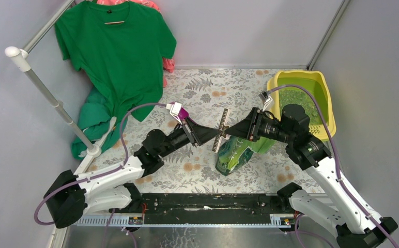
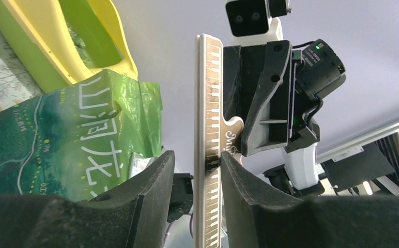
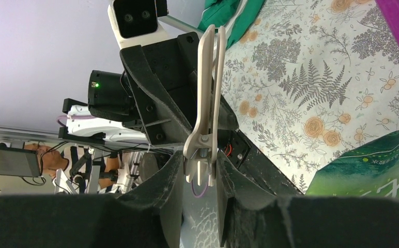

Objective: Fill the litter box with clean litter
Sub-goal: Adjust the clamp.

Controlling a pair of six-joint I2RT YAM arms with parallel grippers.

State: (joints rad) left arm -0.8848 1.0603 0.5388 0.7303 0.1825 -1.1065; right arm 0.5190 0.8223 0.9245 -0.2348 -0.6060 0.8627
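- Top external view: your two claws meet tip to tip at mid-table on the bag clip (image 1: 221, 129), above the green bag (image 1: 236, 155), which neither claw holds.
- Your right gripper (image 3: 200, 175) is pinched tight on the clip's handle end, and the two bars stand slightly apart.
- Your left gripper (image 2: 197, 181) sits part open around the toothed bar. One finger rests against it and there is a gap on the other side, so you cannot tell whether it truly grips.
- The litter box (image 1: 332, 116) sits at the far right, right beside the bag, with clean litter (image 1: 290, 98) already across its floor.
- Risks:
  - If you ease the right pinch before the left has a sure hold, the clip will probably drop onto the bag or table.
  - Pulling the arms apart unevenly could twist the clip loose or knock the fingers together.
  - A forearm could nudge the unheld bag over and spill it.
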